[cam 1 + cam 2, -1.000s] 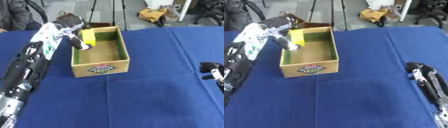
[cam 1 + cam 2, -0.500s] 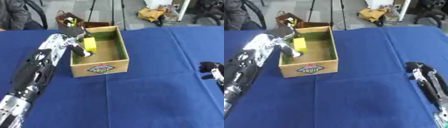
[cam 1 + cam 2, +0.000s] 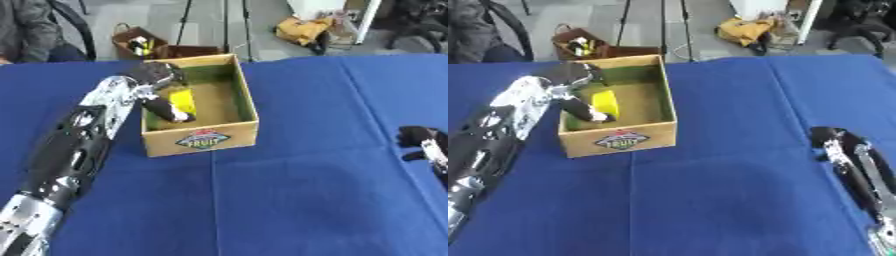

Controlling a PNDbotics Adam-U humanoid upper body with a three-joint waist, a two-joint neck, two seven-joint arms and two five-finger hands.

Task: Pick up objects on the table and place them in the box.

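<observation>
While the left hand point(image 3: 156, 87) reaches over the left wall of the wooden box point(image 3: 203, 140), its fingers point(image 3: 171, 110) are curled down inside, against a yellow object point(image 3: 183, 99) that sits on the box floor near that wall; whether they close round it cannot be told. The box stands open-topped on the blue worktop point(image 3: 289, 200), with a green lining on its inner walls and a printed label point(image 3: 202, 141) on the near face. The long black and silver left arm point(image 3: 74, 145) runs from the lower left corner up to the box, lying over the cloth beside it. The right hand point(image 3: 846, 155) is held well apart above the right edge of the worktop, its fingers stretched out straight and holding nothing. Nothing else lies on the blue cloth, which shows a faint crease running toward the near edge. Beyond the far edge the floor is grey. A brown bag point(image 3: 133, 42) with small items in it stands just behind the box, tripod legs point(image 3: 226, 22) rise next to it, and a yellow bag point(image 3: 302, 29) lies farther right. A seated person's sleeve point(image 3: 24, 30) shows at the upper left corner.
</observation>
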